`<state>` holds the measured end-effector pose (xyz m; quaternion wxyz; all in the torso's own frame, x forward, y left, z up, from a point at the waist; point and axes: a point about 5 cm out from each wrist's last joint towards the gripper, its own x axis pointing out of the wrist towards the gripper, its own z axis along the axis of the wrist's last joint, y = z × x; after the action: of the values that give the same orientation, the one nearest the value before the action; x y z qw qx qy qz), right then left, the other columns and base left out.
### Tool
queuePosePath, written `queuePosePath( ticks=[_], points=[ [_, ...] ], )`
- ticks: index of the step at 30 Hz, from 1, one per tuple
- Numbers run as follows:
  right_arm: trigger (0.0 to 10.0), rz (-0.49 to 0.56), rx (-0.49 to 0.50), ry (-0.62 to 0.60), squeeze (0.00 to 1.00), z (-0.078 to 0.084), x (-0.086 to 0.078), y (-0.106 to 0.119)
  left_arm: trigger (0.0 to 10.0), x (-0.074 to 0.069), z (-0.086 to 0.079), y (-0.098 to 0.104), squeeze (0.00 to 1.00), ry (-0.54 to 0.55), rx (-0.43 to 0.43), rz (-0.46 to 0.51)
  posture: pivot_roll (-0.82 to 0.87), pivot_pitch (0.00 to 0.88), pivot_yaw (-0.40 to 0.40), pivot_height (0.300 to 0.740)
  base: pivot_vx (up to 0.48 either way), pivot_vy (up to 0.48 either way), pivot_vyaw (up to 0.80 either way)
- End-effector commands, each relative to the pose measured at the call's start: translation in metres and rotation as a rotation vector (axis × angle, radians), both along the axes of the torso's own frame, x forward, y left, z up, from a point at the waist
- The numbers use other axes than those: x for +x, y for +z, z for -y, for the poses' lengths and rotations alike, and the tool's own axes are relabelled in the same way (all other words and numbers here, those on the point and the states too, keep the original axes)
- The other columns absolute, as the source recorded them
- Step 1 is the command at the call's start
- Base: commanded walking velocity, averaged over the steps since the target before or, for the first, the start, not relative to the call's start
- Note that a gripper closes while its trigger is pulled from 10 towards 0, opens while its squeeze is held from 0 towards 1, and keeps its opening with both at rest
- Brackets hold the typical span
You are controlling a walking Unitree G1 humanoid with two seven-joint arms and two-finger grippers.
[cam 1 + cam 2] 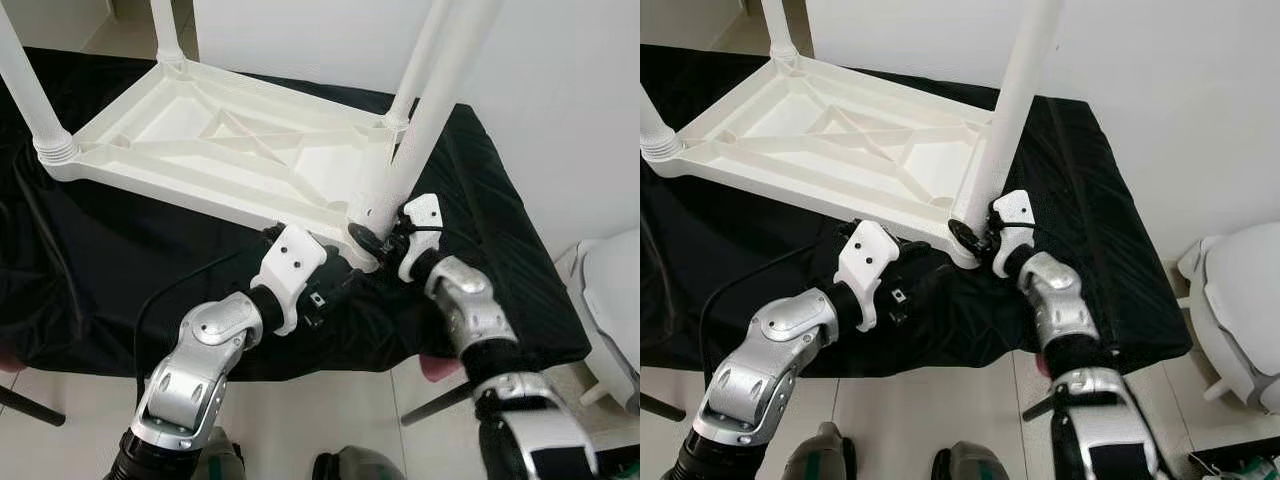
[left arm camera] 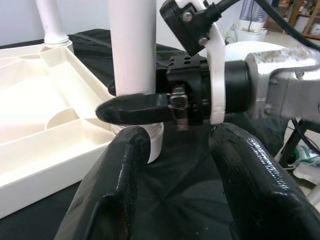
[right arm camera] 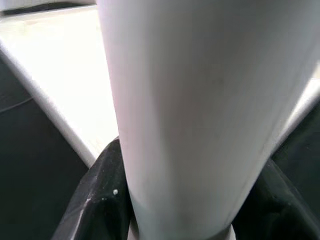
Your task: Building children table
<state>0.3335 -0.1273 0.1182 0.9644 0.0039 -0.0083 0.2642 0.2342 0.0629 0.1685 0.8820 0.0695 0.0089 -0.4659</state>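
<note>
A white plastic children's table (image 1: 220,140) lies upside down on a surface covered in black cloth (image 1: 100,260). Three legs stand in its other corners, among them the one at the left (image 1: 35,100). The near-right leg (image 1: 1015,100) rises from the corner closest to me. My right gripper (image 1: 965,232) is shut around this leg's base; in the right wrist view the leg (image 3: 200,110) sits between both fingers (image 3: 102,195). My left gripper (image 2: 180,165) hovers open just in front of that corner, above the cloth, with nothing between its fingers (image 2: 125,175).
The cloth-covered surface ends close in front of me and at the right (image 1: 560,330). A white rounded object (image 1: 615,300) stands on the tiled floor to the right. A white wall (image 1: 560,90) is behind. A black cable (image 1: 170,290) trails over the cloth by my left arm.
</note>
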Motion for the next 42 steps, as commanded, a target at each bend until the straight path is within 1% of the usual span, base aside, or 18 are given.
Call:
queuePosePath(
  ticks=[1,2,4,5,6,8,9,18,24,25,34,35,36,37,38,39,40,42],
  points=[
    [10.0,-0.018,0.011,-0.051,0.00,-0.001,-0.002,-0.002,10.0,0.002,0.000,-0.001,0.00,0.072,0.001,-0.001,0.02,0.002,-0.105,0.740,0.000,0.000,0.00],
    [10.0,-0.018,0.011,-0.051,0.00,-0.001,-0.002,-0.002,10.0,0.002,0.000,-0.001,0.00,0.072,0.001,-0.001,0.02,0.002,-0.105,0.740,0.000,0.000,0.00],
    [10.0,0.007,0.033,-0.307,0.00,0.000,-0.005,-0.001,10.0,0.002,0.001,-0.002,0.00,0.065,0.001,-0.003,0.01,0.003,-0.105,0.740,0.000,0.000,0.00],
    [10.0,0.007,0.033,-0.307,0.00,0.000,-0.005,-0.001,10.0,0.002,0.001,-0.002,0.00,0.065,0.001,-0.003,0.01,0.003,-0.105,0.740,0.000,0.000,0.00],
    [10.0,0.012,0.036,-0.446,0.00,0.001,-0.010,-0.001,10.0,0.002,0.002,-0.002,0.00,0.062,0.000,-0.003,0.01,0.002,-0.107,0.740,0.000,0.000,0.00],
    [10.0,0.012,0.036,-0.446,0.00,0.001,-0.010,-0.001,10.0,0.002,0.002,-0.002,0.00,0.062,0.000,-0.003,0.01,0.002,-0.107,0.740,0.000,0.000,0.00],
    [10.0,0.034,0.048,-0.571,0.00,-0.001,-0.019,0.003,10.0,0.002,0.004,-0.002,0.00,0.058,-0.002,-0.003,0.01,0.001,-0.108,0.740,0.000,0.000,0.00],
    [10.0,-0.007,-0.011,-0.713,0.00,0.018,-0.021,0.002,10.0,0.001,0.002,-0.001,0.00,0.065,-0.002,-0.005,0.01,0.010,-0.110,0.740,0.000,0.000,0.00],
    [10.0,-0.021,-0.001,-0.719,0.00,0.016,-0.019,0.002,10.0,0.002,0.001,-0.001,0.00,0.074,-0.004,-0.005,0.02,0.020,-0.113,0.740,0.000,0.000,0.00],
    [10.0,-0.023,0.007,-0.715,1.00,0.015,-0.018,0.003,10.0,0.002,0.001,-0.001,0.00,0.076,-0.005,-0.005,0.02,0.020,-0.113,0.740,0.000,0.000,0.00],
    [10.0,0.013,0.074,-0.636,1.00,0.021,-0.012,0.014,10.0,0.002,0.000,0.000,0.00,0.089,-0.009,-0.003,0.02,0.025,-0.113,0.740,0.000,0.000,0.00],
    [10.0,0.002,0.086,-0.577,1.00,0.020,-0.009,0.015,10.0,0.003,0.000,0.000,0.00,0.090,-0.009,-0.002,0.02,0.026,-0.115,0.740,0.000,0.000,0.00],
    [10.0,-0.002,0.086,-0.492,0.52,0.017,-0.006,0.015,10.0,0.003,0.000,0.001,0.00,0.092,-0.010,-0.001,0.02,0.024,-0.115,0.740,0.000,0.000,0.00],
    [10.0,-0.002,0.086,-0.492,0.52,0.017,-0.006,0.015,10.0,0.003,0.000,0.001,0.00,0.092,-0.010,-0.001,0.02,0.024,-0.115,0.740,0.000,0.000,0.00],
    [10.0,-0.022,0.092,-0.383,0.00,0.013,-0.003,0.015,10.0,0.003,0.000,0.001,0.00,0.092,-0.010,0.000,0.02,0.024,-0.115,0.740,0.000,0.000,0.00],
    [10.0,-0.022,0.092,-0.383,0.00,0.013,-0.003,0.015,10.0,0.003,0.000,0.001,0.00,0.092,-0.010,0.000,0.02,0.024,-0.115,0.740,0.000,0.000,0.00],
    [10.0,-0.025,0.063,-0.279,0.00,0.012,0.000,0.014,10.0,0.004,0.000,0.001,0.00,0.092,-0.010,0.002,0.02,0.020,-0.115,0.740,0.000,0.000,0.00],
    [10.0,-0.027,0.033,-0.190,0.00,0.013,0.002,0.013,10.0,0.005,0.000,0.002,0.00,0.093,-0.011,0.004,0.02,0.020,-0.115,0.740,0.000,0.000,0.00]
  ],
)
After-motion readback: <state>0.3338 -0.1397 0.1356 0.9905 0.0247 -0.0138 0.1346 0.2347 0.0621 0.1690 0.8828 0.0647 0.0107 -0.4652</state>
